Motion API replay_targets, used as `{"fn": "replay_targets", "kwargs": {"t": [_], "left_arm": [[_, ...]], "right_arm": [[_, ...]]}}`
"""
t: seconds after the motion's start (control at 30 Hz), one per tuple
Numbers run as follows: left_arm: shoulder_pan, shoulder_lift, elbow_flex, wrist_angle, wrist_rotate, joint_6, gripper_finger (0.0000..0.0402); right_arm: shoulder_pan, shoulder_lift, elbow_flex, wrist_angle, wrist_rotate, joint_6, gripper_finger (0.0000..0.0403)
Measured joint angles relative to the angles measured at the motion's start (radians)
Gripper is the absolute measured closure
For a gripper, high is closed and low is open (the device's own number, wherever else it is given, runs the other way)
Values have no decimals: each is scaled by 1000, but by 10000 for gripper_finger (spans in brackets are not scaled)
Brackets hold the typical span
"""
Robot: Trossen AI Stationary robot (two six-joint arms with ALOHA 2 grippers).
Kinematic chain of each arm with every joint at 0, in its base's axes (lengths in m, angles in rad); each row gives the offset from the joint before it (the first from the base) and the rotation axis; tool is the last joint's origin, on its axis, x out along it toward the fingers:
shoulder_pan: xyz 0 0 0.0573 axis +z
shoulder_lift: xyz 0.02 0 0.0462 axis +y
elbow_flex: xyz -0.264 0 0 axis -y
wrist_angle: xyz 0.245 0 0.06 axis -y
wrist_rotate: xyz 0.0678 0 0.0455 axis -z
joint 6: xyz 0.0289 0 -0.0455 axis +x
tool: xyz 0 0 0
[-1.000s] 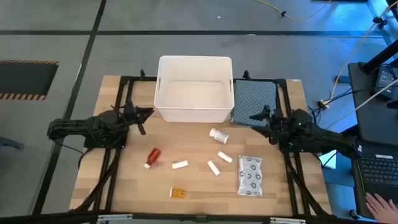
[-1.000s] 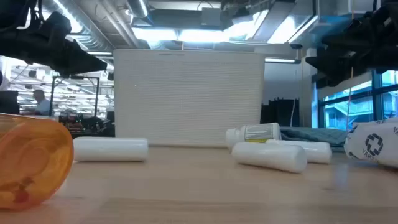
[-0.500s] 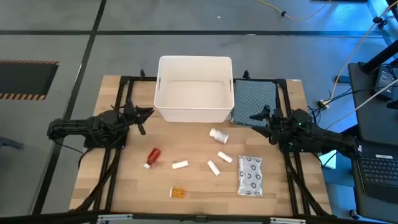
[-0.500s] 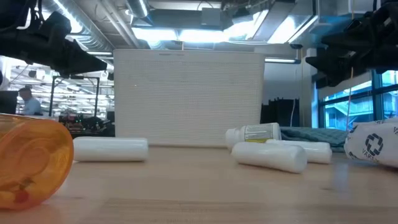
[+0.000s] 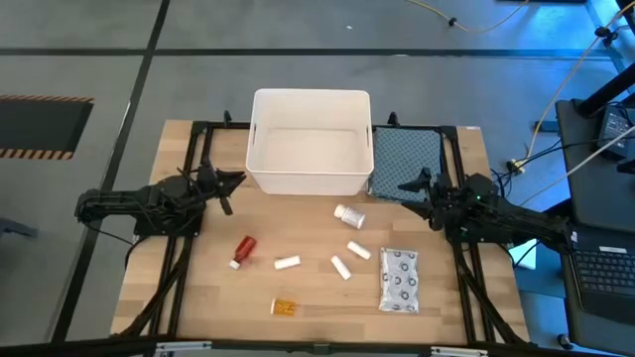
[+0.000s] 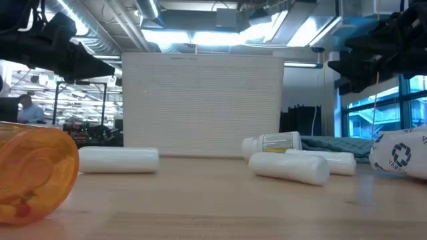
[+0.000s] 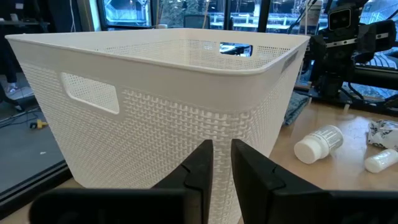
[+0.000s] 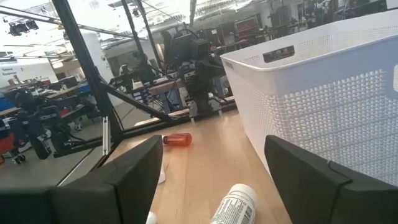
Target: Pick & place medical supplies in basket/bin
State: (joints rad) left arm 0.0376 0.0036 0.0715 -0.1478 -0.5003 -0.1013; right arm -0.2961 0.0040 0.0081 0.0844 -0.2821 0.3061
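The white basket (image 5: 310,141) stands on its base at the far middle of the table. Lying on the wood in front of it are a white pill bottle (image 5: 349,215), a red bottle with a white cap (image 5: 243,250), three short white cylinders (image 5: 287,263) (image 5: 340,267) (image 5: 358,251), a small amber vial (image 5: 284,307) and a soft white pouch printed with round logos. My left gripper (image 5: 230,183) hovers shut by the basket's near left corner (image 7: 155,124). My right gripper (image 5: 407,185) hovers open by its near right corner, with the pill bottle (image 8: 233,205) below it.
A blue-grey patterned cloth (image 5: 405,161) lies to the right of the basket, under the right arm's reach. Dark frame rails run along both sides of the table. Bare wood lies between the supplies and the near edge. A laptop sits off the right side.
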Motion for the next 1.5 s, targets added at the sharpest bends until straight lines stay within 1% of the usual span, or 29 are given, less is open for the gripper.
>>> {"fn": "replay_targets", "kwargs": {"t": [1.0,1.13,1.3,1.37,1.43,1.5], "left_arm": [[0,0,0,0,0,0,348],[0,0,0,0,0,0,350],[0,0,0,0,0,0,346],[0,0,0,0,0,0,345],[0,0,0,0,0,0,346],[0,0,0,0,0,0,347]], "right_arm": [[0,0,0,1,2,0,118],[0,0,0,1,11,31,118],[0,0,0,1,12,30,118],[0,0,0,1,33,25,118],[0,0,0,1,78,29,118],[0,0,0,10,129,87,118]]}}
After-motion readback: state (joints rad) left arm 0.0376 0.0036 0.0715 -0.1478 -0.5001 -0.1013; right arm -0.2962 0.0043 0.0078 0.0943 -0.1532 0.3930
